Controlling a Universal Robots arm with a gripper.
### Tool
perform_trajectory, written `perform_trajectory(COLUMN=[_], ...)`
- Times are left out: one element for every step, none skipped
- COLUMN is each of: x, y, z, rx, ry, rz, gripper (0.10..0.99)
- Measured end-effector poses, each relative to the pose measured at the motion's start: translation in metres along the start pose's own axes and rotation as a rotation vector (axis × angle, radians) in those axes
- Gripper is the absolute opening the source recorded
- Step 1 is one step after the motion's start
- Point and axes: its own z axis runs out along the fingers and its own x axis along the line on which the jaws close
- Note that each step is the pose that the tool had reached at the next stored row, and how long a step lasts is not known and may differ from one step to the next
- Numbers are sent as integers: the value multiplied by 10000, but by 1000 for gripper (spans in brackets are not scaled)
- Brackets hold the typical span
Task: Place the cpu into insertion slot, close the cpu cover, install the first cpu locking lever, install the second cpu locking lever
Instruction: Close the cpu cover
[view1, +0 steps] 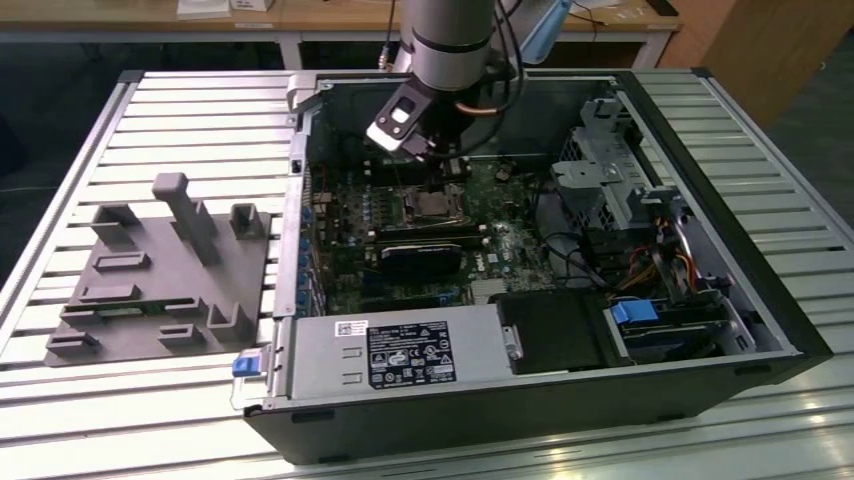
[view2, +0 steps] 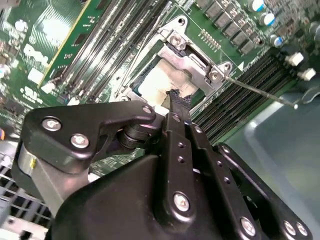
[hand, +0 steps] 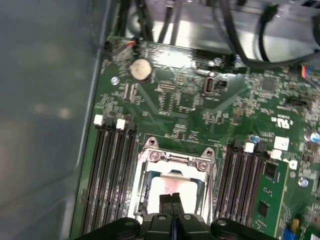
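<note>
Clearance: the insertion slot (view1: 434, 206) sits on the motherboard (view1: 360, 250) inside the open computer case (view1: 747, 300), toward its far side. Rows of memory slots (hand: 112, 170) flank it on both sides. A thin locking lever (view2: 260, 92) stands out from one corner of the socket, over the memory slots. The case wall (hand: 50, 100) rises close beside one bank of them.

Task items: the cpu (hand: 172, 186) lies in the socket. The cpu cover (hand: 175, 159) lies flat around it, and the chip's silver top shows through the cut-out.

Arm: the arm (view1: 447, 40) descends from the far side into the case. The gripper (view2: 180, 98) points down at the socket. Its fingers are pressed together with nothing seen between them, and the tips rest on the cpu's top, near the edge of the cover.

Surroundings: the case rests on a slatted metal table (view1: 200, 110). A grey fixture (view1: 160, 270) lies close beside the case at the exterior view's left. A wooden desk (view1: 334, 15) stands beyond.
</note>
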Motion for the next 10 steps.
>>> perform_trajectory(x=[0, 0, 0, 0, 0, 0, 0, 0, 0, 0], y=[0, 0, 0, 0, 0, 0, 0, 0, 0, 0], z=[0, 0, 0, 1, 1, 1, 1, 1, 1, 1], rx=[8, 16, 23, 30, 37, 44, 51, 58, 65, 72], ry=[2, 5, 7, 9, 12, 14, 16, 18, 20, 22], rz=[-196, -376, -554, -735, -914, -1088, -1260, -1423, -1587, -1754], gripper=[106, 106, 106, 106, 106, 106, 106, 106, 106, 106])
